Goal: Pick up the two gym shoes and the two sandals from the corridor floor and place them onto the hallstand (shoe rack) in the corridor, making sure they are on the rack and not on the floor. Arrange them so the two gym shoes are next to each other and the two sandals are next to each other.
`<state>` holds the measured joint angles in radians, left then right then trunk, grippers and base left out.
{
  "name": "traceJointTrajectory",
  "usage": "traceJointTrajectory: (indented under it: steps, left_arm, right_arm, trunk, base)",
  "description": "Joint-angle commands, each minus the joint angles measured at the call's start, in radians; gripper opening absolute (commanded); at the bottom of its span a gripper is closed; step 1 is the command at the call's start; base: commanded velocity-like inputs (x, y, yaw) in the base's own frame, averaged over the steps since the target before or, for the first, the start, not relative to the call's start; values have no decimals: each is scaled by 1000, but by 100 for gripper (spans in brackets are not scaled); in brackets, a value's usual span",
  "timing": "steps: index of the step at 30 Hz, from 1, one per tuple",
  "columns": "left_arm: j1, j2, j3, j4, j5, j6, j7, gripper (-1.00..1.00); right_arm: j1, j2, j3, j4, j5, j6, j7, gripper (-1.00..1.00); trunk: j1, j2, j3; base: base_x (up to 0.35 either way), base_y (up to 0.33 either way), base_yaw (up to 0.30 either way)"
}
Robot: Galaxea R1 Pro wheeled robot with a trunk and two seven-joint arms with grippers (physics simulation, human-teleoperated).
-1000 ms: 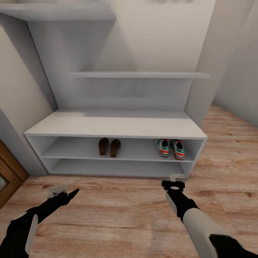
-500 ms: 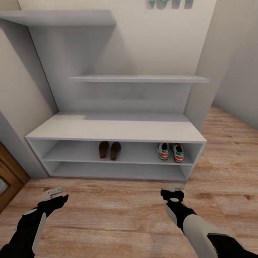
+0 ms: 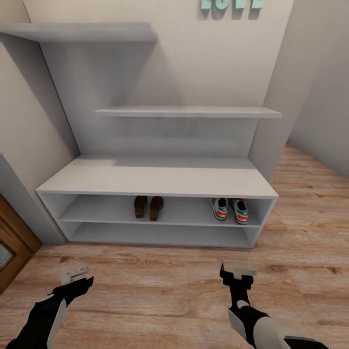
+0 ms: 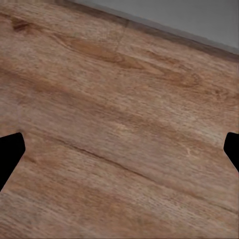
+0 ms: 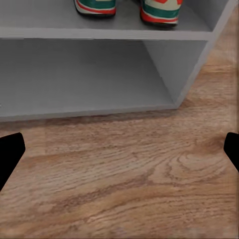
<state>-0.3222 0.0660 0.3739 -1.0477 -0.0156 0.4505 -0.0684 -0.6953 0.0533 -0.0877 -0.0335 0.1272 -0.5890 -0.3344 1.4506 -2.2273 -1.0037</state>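
Head view is showing the rack (image 3: 155,177) sitting further off and lower in frame than a second ago, with wall lettering (image 3: 231,4) now peeking in at 12 o'clock, so the camera is backing away and tilting up, not the furniture moving. Both arms are pulling back with it: left gripper (image 3: 73,272) at 7 o'clock, right gripper (image 3: 237,271) at 5 o'clock, both hanging over bare floor (image 3: 160,295), well apart from the rack. Jaws on both are standing wide with nothing between them; the wrist views are showing fingertips at the frame edges and only wood or shelf ahead. Sandals (image 3: 148,207) are sitting side by side on the upper tier near 6 o'clock of the rack's middle; gym shoes (image 3: 230,210) are sitting side by side on the same tier toward its 3 o'clock end, also visible in the right wrist view (image 5: 127,7). No shoe is lying on the floor in view. Reading this as task done, robot retreating.
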Motion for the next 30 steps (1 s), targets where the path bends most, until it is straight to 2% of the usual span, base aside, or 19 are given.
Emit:
traceJointTrajectory:
  steps: [1,5,7,11,14,15,20,23,30]
  left_arm:
    - [1,0,1,25,0,-62,0,100]
    - [2,0,20,84,0,-167,1,100]
    - [3,0,54,154,1,-229,0,100]
    - [3,0,85,252,3,-333,0,100]
    - [3,1,116,376,3,-472,-1,100]
    - [3,1,134,450,3,-536,-1,100]
    - [3,2,152,513,8,-576,-1,100]
    - [3,0,168,526,8,-580,-1,100]
    - [4,0,172,530,7,-581,-2,100]
  right_arm:
    - [20,-1,0,1,0,-43,0,100]
    - [46,-2,0,1,0,-116,0,100]
    - [71,-2,0,1,-1,-151,0,100]
    - [81,-2,0,2,-1,-163,-1,100]
    - [85,-1,0,1,-1,-166,-2,100]
    - [86,-1,0,1,-1,-166,-3,100]
    - [86,-1,0,1,-1,-164,-4,100]
    - [86,0,0,3,-1,-159,-6,100]
    - [86,0,0,3,-1,-157,-4,100]
  trunk:
    - [-4,7,3]
    - [-19,35,16]
    - [-27,49,22]
    - [-42,77,35]
    - [-54,98,44]
    - [-58,105,47]
    - [-77,140,63]
    - [-88,161,72]
    - [-115,210,94]
  base:
    - [0,0,0]
    - [0,0,0]
    - [0,0,0]
    - [0,0,0]
    - [0,0,0]
    - [0,0,0]
    - [0,0,0]
    - [0,0,0]
    - [0,0,0]
